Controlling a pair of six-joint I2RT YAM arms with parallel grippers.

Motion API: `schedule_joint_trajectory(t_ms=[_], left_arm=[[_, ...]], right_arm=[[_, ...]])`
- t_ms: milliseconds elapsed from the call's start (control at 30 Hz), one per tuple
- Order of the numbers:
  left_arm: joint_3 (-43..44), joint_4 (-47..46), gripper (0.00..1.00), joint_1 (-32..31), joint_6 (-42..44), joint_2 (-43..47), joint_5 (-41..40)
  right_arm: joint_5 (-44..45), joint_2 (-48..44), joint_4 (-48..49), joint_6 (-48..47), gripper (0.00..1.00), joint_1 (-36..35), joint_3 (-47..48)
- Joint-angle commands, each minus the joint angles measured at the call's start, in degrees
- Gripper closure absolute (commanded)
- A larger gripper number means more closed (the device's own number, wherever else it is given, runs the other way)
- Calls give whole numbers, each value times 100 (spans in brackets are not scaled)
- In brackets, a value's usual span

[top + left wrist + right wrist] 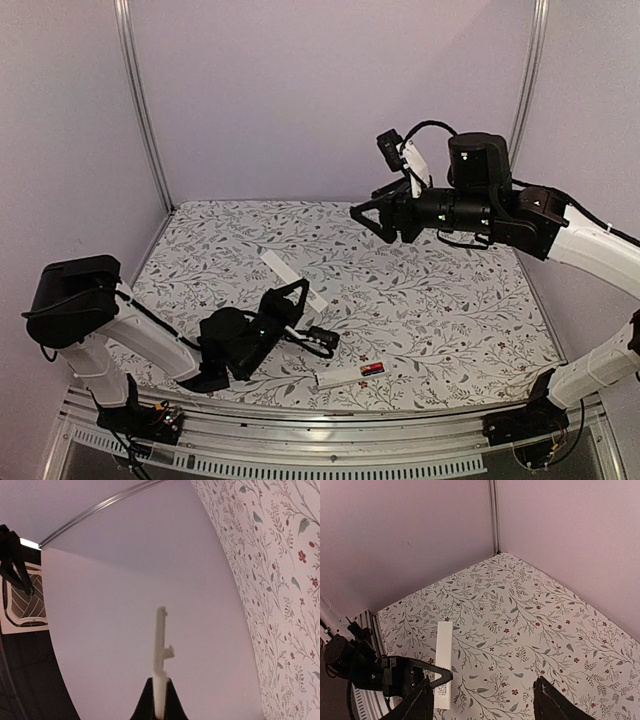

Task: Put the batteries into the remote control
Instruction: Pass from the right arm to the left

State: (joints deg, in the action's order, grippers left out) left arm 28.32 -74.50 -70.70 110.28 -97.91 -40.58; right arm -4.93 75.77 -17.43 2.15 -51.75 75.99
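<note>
While the right gripper (362, 215) hangs high over the far right of the floral table (450, 320), fingers spread and empty | left gripper (296, 298) pinches a thin white cover strip (278, 265) | remote control (340, 377) lies at the near edge, centre, a battery (373, 370) at its right end.

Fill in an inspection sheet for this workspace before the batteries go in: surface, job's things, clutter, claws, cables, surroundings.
Surface: floral cloth, lying flat.
Job's things: remote control near the front edge, with a battery at its right end; whether it is seated is unclear.
Clutter: nothing seen.
Claws: left claw shut on the white cover strip; right claw open, empty, raised.
Cables: black loop beside the left claw.
Surroundings: lilac walls, metal rail in front.
</note>
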Motion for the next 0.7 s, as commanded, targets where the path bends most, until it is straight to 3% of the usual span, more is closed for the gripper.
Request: schedule_joint_trajectory(t_ms=[0, 433, 667], left_arm=[[4, -3088, 100, -122, 689, -78, 94], [16, -3093, 100, -145, 489, -63, -4], [42, -3089, 100, -138, 407, -62, 2]], right_arm=[[-369, 301, -283, -15, 33, -33, -92], [74, 1458, -234, -124, 29, -932, -57], [194, 1752, -265, -119, 30, -1084, -55]])
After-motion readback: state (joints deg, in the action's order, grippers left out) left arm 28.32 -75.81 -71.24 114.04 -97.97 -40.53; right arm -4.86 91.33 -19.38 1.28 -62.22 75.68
